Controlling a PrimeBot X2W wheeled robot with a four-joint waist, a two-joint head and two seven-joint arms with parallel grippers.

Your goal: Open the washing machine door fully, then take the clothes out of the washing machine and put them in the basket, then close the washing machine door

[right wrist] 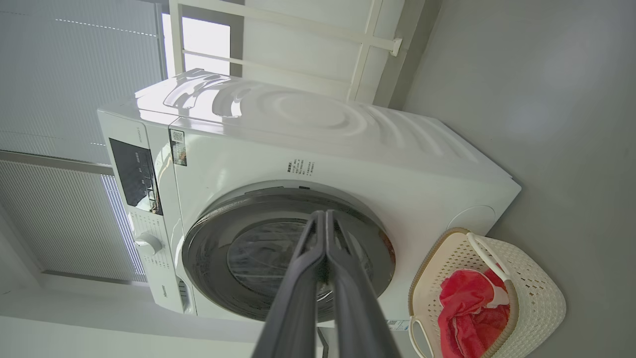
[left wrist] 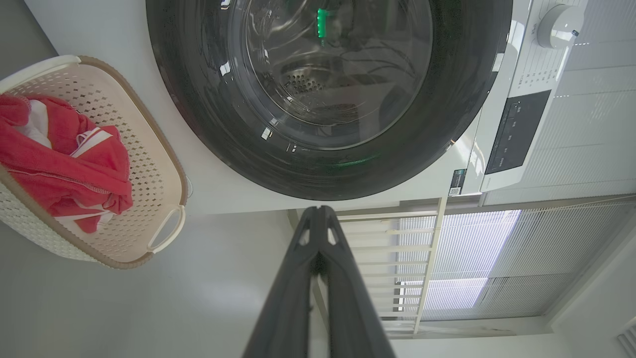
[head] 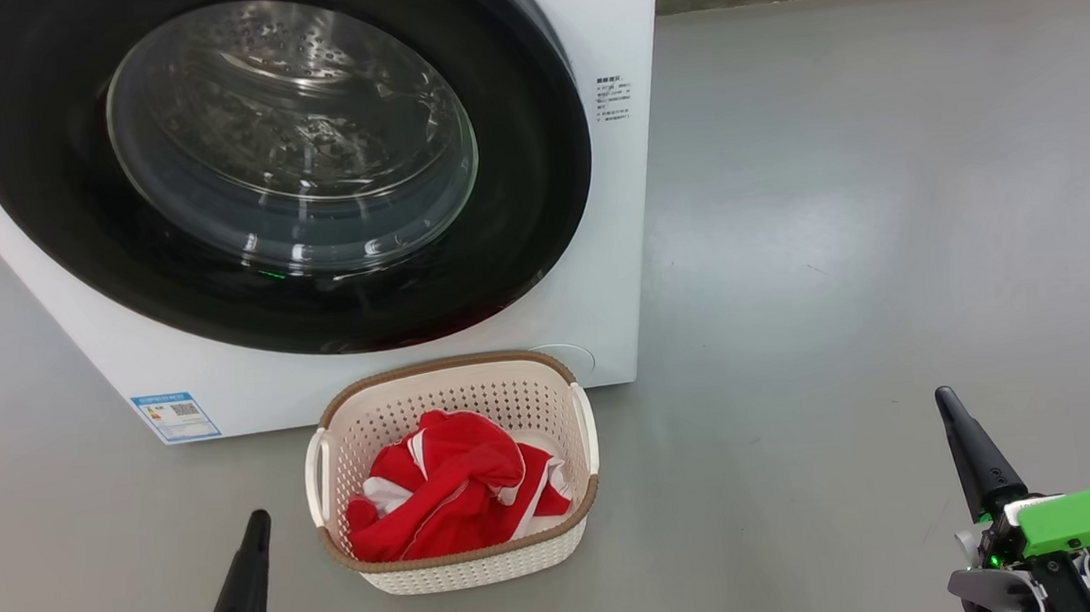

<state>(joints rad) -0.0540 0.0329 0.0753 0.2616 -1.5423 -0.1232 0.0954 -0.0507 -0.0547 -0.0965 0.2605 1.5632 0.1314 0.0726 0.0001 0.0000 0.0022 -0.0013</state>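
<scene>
Plainly, the washer (head: 631,244) takes up the far left of the head view, standing on the grey floor (head: 881,229). Its door (head: 281,161) lies flat against the white front, and I can make out no gap along its black rim. Whether the latch has caught cannot be told from here. Through the glass the drum looks bare of anything red.

The basket (head: 444,361) sits on the floor just near of the washer, below the door and a little to its right. The clothes (head: 452,491) are bunched inside it, below its brown edge.

The left tool (head: 241,589) is low at the near left and the right tool (head: 975,455) at the near right. Each has its fingers pressed together on nothing, and both are well apart from the door and the basket.

I judge the closing step all but done, with only a check of the latch left. If a push is wanted, the left tool looks better placed. It should keep its fingers together and press squarely on the black rim, not on the bulging glass, which could let the tip slide off. The approach should come in above the basket so a forearm does not knock it or drag a sleeve out.
</scene>
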